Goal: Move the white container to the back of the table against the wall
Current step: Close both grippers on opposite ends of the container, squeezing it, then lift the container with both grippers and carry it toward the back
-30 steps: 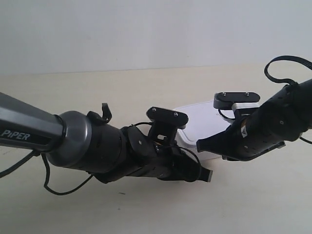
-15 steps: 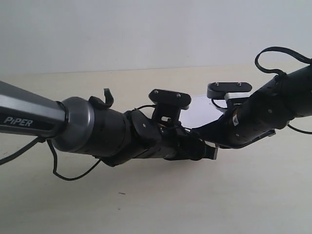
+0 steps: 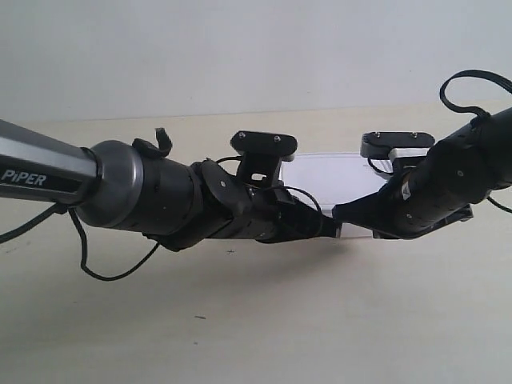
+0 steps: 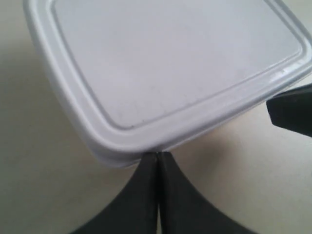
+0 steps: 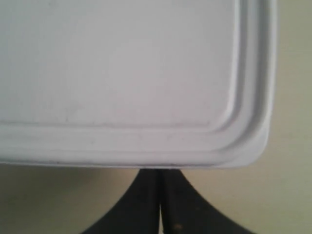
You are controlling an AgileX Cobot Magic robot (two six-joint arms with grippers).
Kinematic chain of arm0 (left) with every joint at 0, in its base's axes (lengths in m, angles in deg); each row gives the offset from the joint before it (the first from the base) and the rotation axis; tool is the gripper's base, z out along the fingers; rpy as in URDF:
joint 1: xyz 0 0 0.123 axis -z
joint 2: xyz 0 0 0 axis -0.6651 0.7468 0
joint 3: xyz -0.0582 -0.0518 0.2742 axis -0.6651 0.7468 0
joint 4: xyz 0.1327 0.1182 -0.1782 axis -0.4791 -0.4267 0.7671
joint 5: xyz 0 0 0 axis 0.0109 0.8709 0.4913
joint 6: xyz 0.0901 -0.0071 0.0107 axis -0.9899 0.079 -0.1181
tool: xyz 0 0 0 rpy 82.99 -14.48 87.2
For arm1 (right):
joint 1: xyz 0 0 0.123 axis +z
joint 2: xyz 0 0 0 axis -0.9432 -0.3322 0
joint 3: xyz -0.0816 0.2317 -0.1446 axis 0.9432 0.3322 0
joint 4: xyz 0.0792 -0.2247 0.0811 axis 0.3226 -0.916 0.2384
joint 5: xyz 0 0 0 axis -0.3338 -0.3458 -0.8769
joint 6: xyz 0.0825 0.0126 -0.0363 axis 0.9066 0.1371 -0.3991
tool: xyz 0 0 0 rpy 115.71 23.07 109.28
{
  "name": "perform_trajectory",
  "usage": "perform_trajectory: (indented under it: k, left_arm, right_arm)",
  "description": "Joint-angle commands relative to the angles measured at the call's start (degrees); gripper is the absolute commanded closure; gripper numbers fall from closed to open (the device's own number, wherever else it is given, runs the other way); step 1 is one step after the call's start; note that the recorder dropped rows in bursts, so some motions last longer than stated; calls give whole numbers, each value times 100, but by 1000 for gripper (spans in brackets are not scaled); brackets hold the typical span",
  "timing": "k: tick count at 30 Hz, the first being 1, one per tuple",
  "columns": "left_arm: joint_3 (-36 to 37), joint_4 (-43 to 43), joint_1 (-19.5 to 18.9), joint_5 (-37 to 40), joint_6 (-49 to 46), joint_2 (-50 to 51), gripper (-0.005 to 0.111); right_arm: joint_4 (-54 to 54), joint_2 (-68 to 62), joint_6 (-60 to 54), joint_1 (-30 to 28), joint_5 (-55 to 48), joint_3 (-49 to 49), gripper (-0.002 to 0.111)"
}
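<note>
Now, mid-push, my left end effector (image 4: 157,157) and right end effector (image 5: 160,171), both pressed together, should drive the white container (image 4: 170,63) evenly to the wall (image 3: 240,48).

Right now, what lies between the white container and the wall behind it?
Only bare table. In the exterior view, nothing stands between the white container and the wall.

The white container (image 3: 326,171) lies on the table (image 3: 240,336), before the wall (image 3: 240,48).

The white container (image 3: 324,172) is partly hidden in the exterior view (near edge covered); wrist views crop it.
</note>
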Motion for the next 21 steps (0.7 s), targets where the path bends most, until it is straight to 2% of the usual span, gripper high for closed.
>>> perform_trajectory:
  k: [1,16,21]
  left_arm:
    - [-31,-30,-15,-189,-28,-14,107]
    - [-31,-102,-29,-542,-52,-14,107]
    - [-297,-130,-242,-316,-91,199,107]
  right_arm:
    - [-55,-3,-86,-32,150,-103,108]
    - [-55,-193,-85,-32,280,-427,108]
    - [-55,-497,-100,-32,296,-696,108]
